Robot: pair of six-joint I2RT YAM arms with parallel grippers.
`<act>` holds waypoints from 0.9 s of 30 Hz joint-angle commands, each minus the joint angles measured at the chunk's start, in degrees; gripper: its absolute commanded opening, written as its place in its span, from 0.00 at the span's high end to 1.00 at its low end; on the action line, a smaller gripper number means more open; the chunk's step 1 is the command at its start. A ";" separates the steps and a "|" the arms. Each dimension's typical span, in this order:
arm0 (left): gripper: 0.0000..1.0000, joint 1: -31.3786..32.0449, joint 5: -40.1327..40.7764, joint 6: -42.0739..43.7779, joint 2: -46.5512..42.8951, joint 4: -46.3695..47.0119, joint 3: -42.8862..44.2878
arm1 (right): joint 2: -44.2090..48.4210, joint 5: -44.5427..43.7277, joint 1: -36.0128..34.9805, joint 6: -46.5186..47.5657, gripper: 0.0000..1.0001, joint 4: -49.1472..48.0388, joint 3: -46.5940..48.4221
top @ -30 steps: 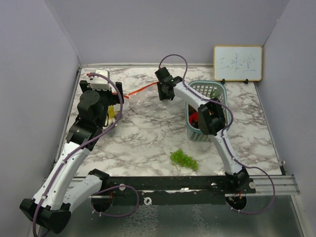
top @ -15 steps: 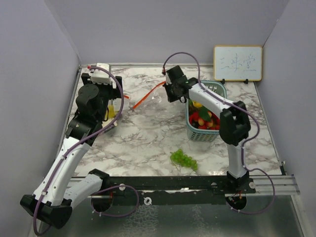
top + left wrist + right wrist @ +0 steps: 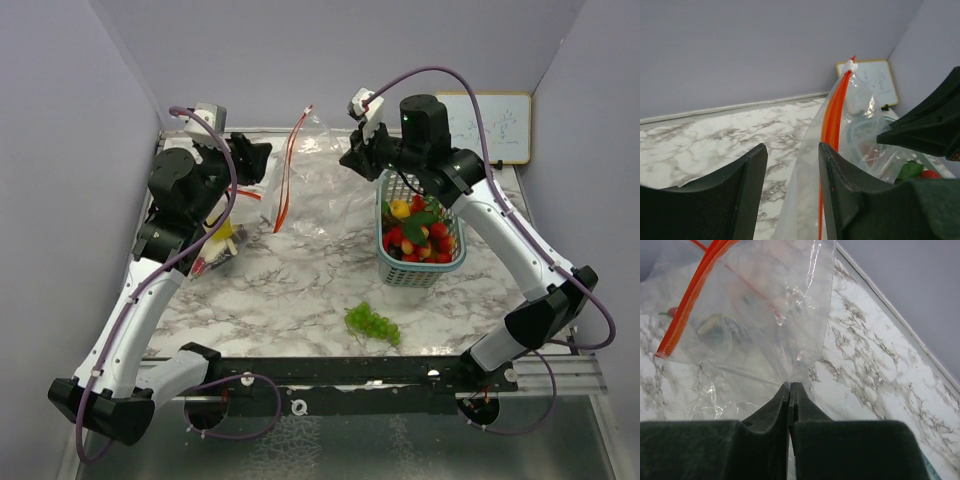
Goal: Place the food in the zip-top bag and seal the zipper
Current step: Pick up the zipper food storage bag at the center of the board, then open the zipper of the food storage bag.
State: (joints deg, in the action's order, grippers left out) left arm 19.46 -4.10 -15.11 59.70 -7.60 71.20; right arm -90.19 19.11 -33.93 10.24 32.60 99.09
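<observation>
The zip-top bag (image 3: 320, 195) hangs crinkled above the back of the table, and its orange-red zipper (image 3: 290, 170) runs steeply downward. My right gripper (image 3: 352, 160) is shut on the clear film of the bag (image 3: 765, 315), with the zipper (image 3: 690, 295) off to its left. My left gripper (image 3: 792, 150) is open, its jaws just short of the bag's mouth edge, the zipper (image 3: 832, 120) close to the right finger. Food (image 3: 415, 235) fills the teal basket. A green grape bunch (image 3: 372, 322) lies on the table. Yellow and red pieces (image 3: 220, 240) show in another bag on the table at the left.
The teal mesh basket (image 3: 405, 272) stands right of centre under my right arm. A whiteboard (image 3: 505, 125) leans on the back wall. Walls close in the table on the left, back and right. A black rail (image 3: 330, 372) runs along the near edge.
My right gripper shut on the bag and lifted it up. The zipper now hangs steeply. My left gripper's jaws have narrowed just short of the bag's mouth edge.
</observation>
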 commanded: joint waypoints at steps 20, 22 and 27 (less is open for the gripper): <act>0.36 -1.67 -31.54 -25.16 -6.56 23.44 -17.41 | 6.33 10.83 0.27 0.71 0.98 1.45 2.32; 0.48 -1.67 -32.41 -25.54 -6.99 24.87 -19.02 | 6.16 11.29 0.27 0.21 0.98 1.02 2.71; 0.99 -1.71 -33.46 -24.57 -6.23 23.60 -19.27 | 5.90 10.83 0.27 -0.36 0.98 0.54 2.78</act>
State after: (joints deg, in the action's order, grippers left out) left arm 18.06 -34.28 -39.13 53.54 13.50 51.57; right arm -83.90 28.71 -33.80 11.05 33.87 100.03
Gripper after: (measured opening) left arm 0.162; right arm 0.023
